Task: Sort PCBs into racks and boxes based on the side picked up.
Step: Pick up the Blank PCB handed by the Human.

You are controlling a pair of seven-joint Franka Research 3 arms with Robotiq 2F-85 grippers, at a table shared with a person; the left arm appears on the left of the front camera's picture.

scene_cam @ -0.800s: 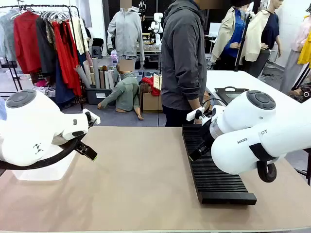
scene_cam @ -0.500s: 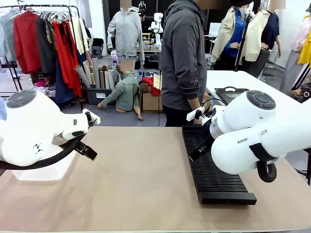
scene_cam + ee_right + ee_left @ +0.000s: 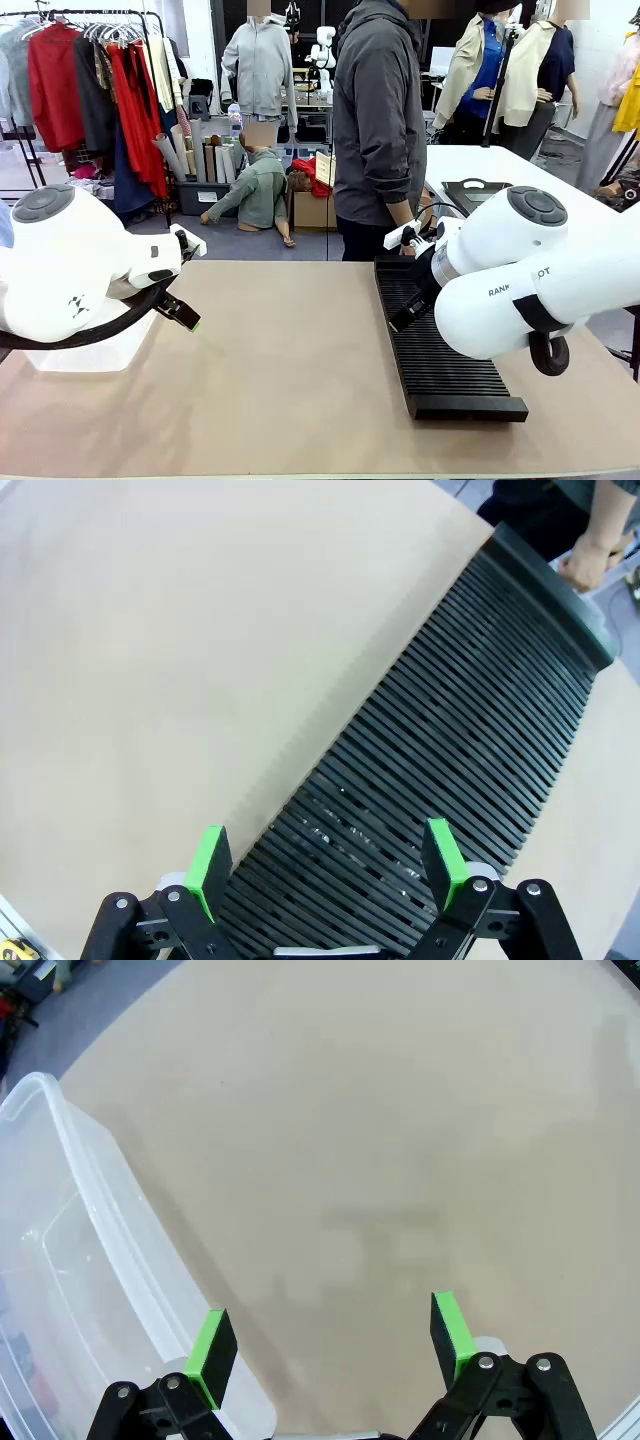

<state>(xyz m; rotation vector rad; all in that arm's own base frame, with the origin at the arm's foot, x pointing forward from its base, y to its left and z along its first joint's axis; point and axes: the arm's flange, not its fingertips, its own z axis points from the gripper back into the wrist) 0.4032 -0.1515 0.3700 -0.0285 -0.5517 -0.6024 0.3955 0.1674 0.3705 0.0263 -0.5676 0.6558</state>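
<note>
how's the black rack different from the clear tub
The rack is opaque black; the tub is clear and colourless. The rack is low and long, ribbed with fine parallel slots; the tub is a smooth-walled container with a rounded rim. The rack lies below the right pincer; the tub sits beside the left pincer. Both rest on the tan table.

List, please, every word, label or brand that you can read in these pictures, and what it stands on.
"RANK" and "OT": fragments of a brand print on the right arm, the rest out of sight.
Small dark logo on the left arm: no letters.
Paper sign behind the table: too small to read.
Rack and tub: no print visible.
</note>
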